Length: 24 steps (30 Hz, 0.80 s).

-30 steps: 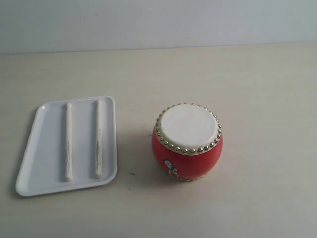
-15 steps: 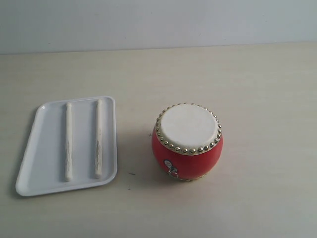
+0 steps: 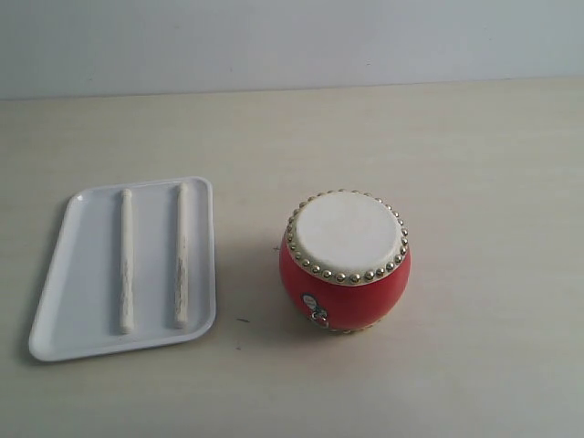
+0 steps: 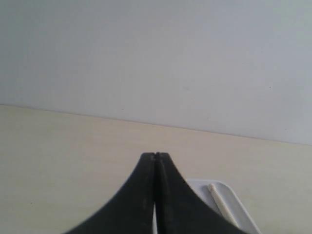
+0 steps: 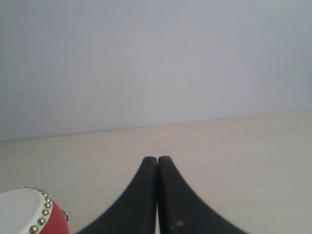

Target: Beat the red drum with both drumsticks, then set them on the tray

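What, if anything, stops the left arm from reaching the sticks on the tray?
Probably nothing, so likely yes: the drumsticks lie uncovered in the tray, the red drum stands apart from it, and the left tool, shut, is held well above the table.

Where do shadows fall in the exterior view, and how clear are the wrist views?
Exterior view: soft even light, the drum casting a faint shadow toward the tray, no glare. Left wrist view: left gripper a featureless black shape, stick slightly blurred. Right wrist view: right gripper equally dark, drum studs glinting.
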Each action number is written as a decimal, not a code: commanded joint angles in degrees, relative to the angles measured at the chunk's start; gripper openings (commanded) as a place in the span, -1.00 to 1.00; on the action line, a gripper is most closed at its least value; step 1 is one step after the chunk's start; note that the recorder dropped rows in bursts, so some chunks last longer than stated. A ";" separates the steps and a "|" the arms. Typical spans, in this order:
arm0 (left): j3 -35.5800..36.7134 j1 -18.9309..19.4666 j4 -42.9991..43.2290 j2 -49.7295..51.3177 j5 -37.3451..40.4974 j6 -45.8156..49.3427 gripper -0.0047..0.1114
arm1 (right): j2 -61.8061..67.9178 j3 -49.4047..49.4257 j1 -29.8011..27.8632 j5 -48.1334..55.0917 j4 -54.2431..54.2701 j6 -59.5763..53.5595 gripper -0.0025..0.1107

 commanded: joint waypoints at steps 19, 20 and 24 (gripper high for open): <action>0.17 0.01 -0.43 -0.30 0.03 0.04 -0.92 | -0.37 0.30 -0.33 -0.09 -0.35 0.04 -0.96; 0.17 0.01 -0.43 -0.30 0.03 0.04 -0.92 | -0.37 0.30 -0.33 -0.09 -0.35 0.04 -0.96; 0.17 0.01 -0.43 -0.30 0.03 0.04 -0.92 | -0.37 0.30 -0.33 -0.60 -0.35 0.04 -0.96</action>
